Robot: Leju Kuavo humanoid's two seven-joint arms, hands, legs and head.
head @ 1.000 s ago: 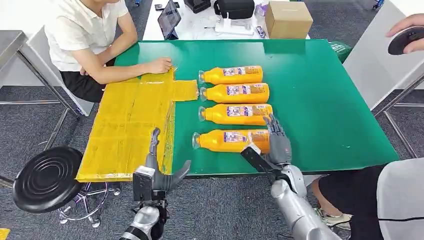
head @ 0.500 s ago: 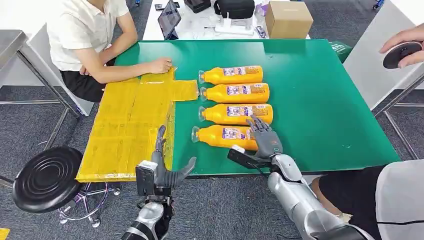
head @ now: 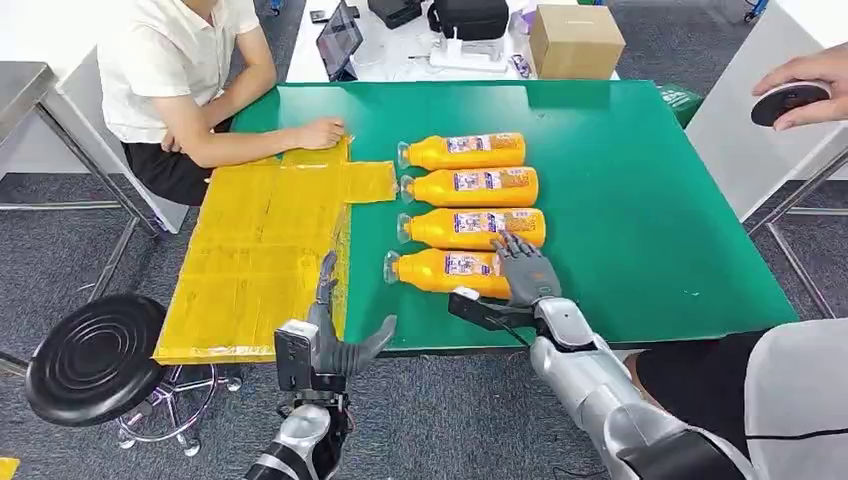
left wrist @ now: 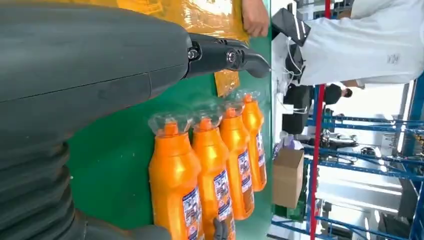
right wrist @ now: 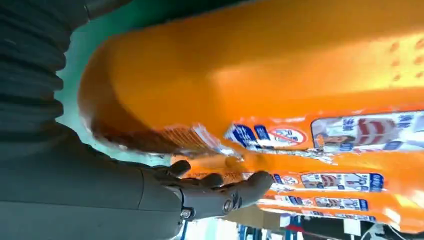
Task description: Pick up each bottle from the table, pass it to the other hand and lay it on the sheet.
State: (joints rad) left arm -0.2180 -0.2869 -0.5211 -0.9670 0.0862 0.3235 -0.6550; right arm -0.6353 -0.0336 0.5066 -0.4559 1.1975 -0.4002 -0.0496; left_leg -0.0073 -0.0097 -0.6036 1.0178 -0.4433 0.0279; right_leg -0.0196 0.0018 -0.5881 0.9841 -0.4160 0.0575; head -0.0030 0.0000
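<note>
Orange bottles are lined up in a row of four on the green table (head: 640, 200), all lying on their sides with the caps toward the yellow sheet (head: 260, 240). The nearest bottle (head: 445, 271) is being covered at its base end by the right hand (head: 525, 275), fingers draped over the top and the thumb stuck out on the near side. It isn't actually clamped yet; in the right wrist view the bottle (right wrist: 260, 75) is seen pressed close against the palm. The left hand (head: 335, 335) is held off the table's near edge, just beside the sheet's corner, fingers spread with nothing in them. The sheet is pinned at its far end by a seated person's hand (head: 318, 131). A black stool (head: 95, 355) is parked at the left.
</note>
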